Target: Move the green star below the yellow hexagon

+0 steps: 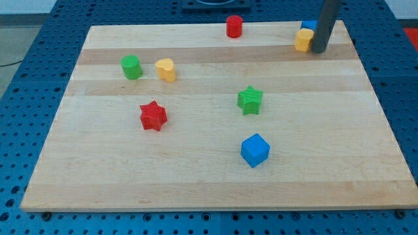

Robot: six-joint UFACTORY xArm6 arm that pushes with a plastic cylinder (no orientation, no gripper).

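Since the green star [249, 100] has to end up below the yellow hexagon [303, 40], you should note first where it sits: a little right of the board's middle, free on all sides. The hexagon lies well away at about 1 o'clock from the star, close to the board's [215, 189] far right corner, so the star must travel up and to the right and stop just short, on the hexagon's 6 o'clock side.

You have no gripper or hand here to open or close, only a rod, and nothing is held. Its tip [319, 51] rests at the hexagon's 3 o'clock, touching it or just beside it; you cannot tell which. That puts it far from the star and on the wrong side, so you would probably need to circle round to the star's 7 o'clock before pushing.

A blue block [309, 26] peeks out behind the hexagon at 12 o'clock, partly hidden by the rod.

Farther out, a blue cube [255, 150] lies at the star's 6 o'clock, clear of the likely path. A red star [153, 115], a yellow block [166, 69] and a green block [131, 67] sit to the left, and a red cylinder [234, 27] stands at the far edge.
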